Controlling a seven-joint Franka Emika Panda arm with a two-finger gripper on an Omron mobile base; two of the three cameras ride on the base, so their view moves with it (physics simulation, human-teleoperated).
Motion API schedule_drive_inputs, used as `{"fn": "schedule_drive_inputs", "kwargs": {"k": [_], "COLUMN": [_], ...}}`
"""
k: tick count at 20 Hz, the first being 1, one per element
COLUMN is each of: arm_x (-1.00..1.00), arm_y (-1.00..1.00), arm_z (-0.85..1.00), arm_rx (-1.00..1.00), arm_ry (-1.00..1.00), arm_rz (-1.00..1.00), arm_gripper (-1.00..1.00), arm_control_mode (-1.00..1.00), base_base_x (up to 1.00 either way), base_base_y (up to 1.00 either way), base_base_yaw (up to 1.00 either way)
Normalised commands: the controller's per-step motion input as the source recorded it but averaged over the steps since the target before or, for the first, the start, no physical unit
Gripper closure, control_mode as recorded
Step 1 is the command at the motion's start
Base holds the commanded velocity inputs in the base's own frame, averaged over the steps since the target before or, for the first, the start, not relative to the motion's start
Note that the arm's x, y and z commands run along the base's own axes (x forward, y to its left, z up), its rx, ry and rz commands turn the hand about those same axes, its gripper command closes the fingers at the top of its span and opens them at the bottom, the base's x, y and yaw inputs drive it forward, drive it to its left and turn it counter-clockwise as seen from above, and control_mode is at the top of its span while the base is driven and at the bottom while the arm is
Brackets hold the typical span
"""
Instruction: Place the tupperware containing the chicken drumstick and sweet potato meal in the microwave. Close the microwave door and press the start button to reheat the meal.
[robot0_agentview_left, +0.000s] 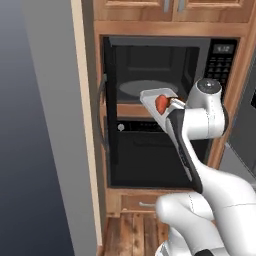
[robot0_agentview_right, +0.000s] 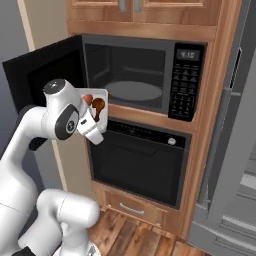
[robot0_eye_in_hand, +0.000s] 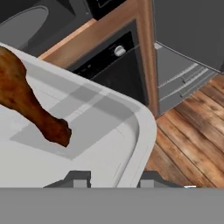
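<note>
Jaws clamped on rim of shallow pale grey plastic tupperware (robot0_agentview_left: 152, 98), held before the open black microwave (robot0_agentview_left: 150, 70); insertion, door (robot0_agentview_right: 37, 75) closing, start all pending.

I'm in a kitchen: a black boxy microwave (robot0_agentview_right: 145, 80) sits built into tall wooden cabinetry (robot0_agentview_right: 210, 145), a black oven (robot0_agentview_right: 140, 162) below it, wooden plank flooring (robot0_agentview_right: 135, 237) near me.

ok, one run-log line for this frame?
phase: carry | gripper: shut on tupperware rim | tupperware: outside microwave, before its opening | microwave door: open
</note>
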Motion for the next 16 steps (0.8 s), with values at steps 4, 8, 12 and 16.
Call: {"fn": "schedule_drive_inputs", "kwargs": {"k": [4, 8, 12, 16], "arm_x": [0.00, 0.00, 0.00, 0.00], "arm_y": [0.00, 0.00, 0.00, 0.00], "arm_z": [0.00, 0.00, 0.00, 0.00], "arm_rx": [0.00, 0.00, 0.00, 0.00], "arm_ry": [0.00, 0.00, 0.00, 0.00], "arm_rz": [0.00, 0.00, 0.00, 0.00], "arm_gripper": [1.00, 1.00, 1.00, 1.00], "arm_control_mode": [1.00, 1.00, 1.00, 1.00], "base_base_x": [0.71, 0.67, 0.57, 0.35], "base_base_y": [0.17, 0.07, 0.04, 0.02], "base_base_yaw": [-0.21, -0.18, -0.09, 0.00]}}
